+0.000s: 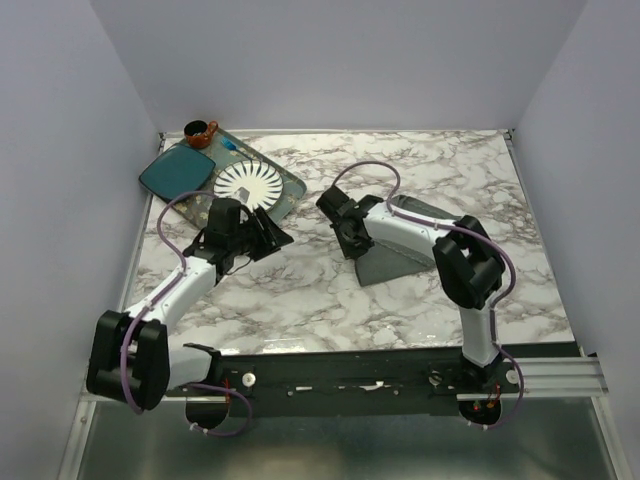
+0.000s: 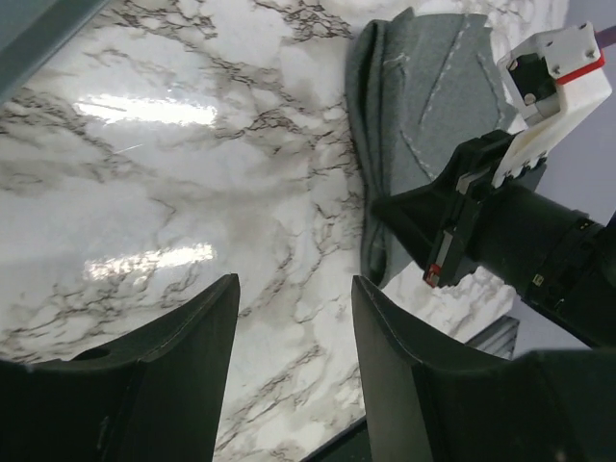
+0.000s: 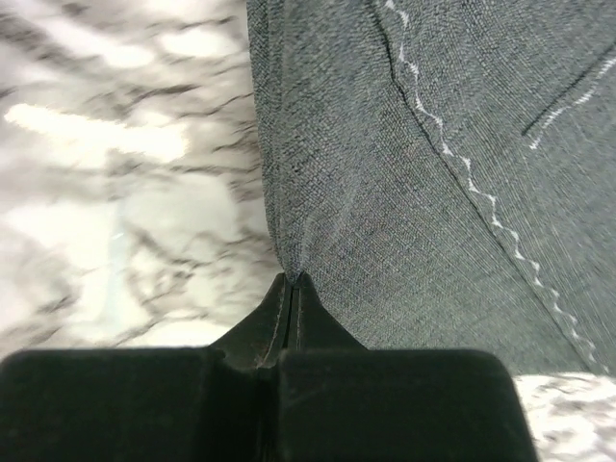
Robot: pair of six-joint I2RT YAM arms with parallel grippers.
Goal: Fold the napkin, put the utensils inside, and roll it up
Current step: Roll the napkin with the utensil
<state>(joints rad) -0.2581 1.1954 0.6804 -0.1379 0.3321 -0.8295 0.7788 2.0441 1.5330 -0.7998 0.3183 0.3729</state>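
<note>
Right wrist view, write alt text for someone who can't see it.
The right tool is shut on the edge of a dark grey napkin, which fills most of the frame and has white zigzag stitching. Blurred pale marble table shows on the left.

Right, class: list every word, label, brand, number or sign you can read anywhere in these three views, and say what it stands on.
None: no view holds readable text.
napkin: white zigzag stitching only, no lettering.
white plate: ribs only, no print.
table: marble veining only.
white housing on the right arm: a red edge, no legible label.
</note>
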